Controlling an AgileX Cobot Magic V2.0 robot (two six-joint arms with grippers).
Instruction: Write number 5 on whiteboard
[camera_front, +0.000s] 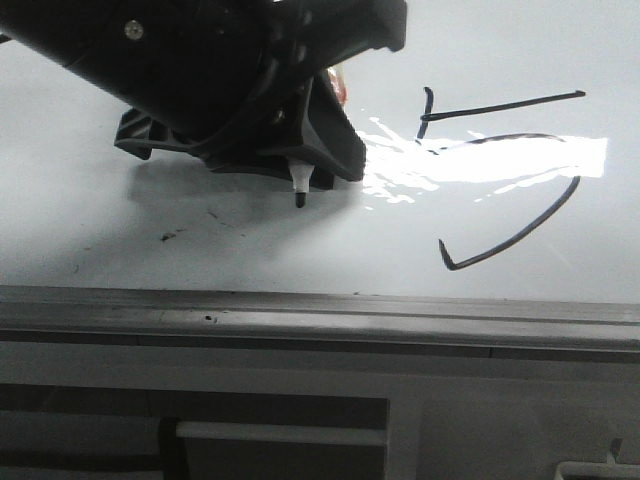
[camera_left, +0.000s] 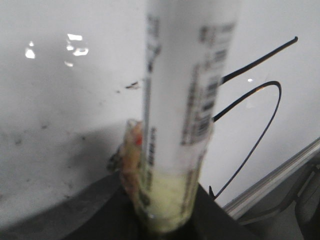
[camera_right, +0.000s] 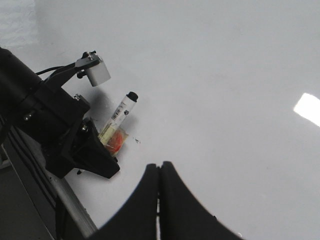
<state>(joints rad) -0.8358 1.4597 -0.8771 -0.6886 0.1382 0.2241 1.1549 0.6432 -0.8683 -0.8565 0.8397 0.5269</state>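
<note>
The number 5 (camera_front: 505, 170) is drawn in thin black line on the right of the glossy whiteboard (camera_front: 100, 220), with a long top bar and a hooked tail. My left gripper (camera_front: 290, 150) is shut on a white marker (camera_front: 298, 180) with its black tip pointing down at the board, well left of the digit. Whether the tip touches the board cannot be told. In the left wrist view the marker barrel (camera_left: 185, 100) fills the middle and strokes of the 5 (camera_left: 260, 90) show beside it. My right gripper (camera_right: 160, 170) is shut and holds nothing, hovering over bare board beside the left gripper (camera_right: 80, 145).
A grey metal rail (camera_front: 320, 325) runs along the board's near edge, also seen as the rail (camera_left: 280, 175) in the left wrist view. Bright glare (camera_front: 480, 160) crosses the digit. Faint black scuff marks (camera_front: 170, 236) lie left of the marker tip.
</note>
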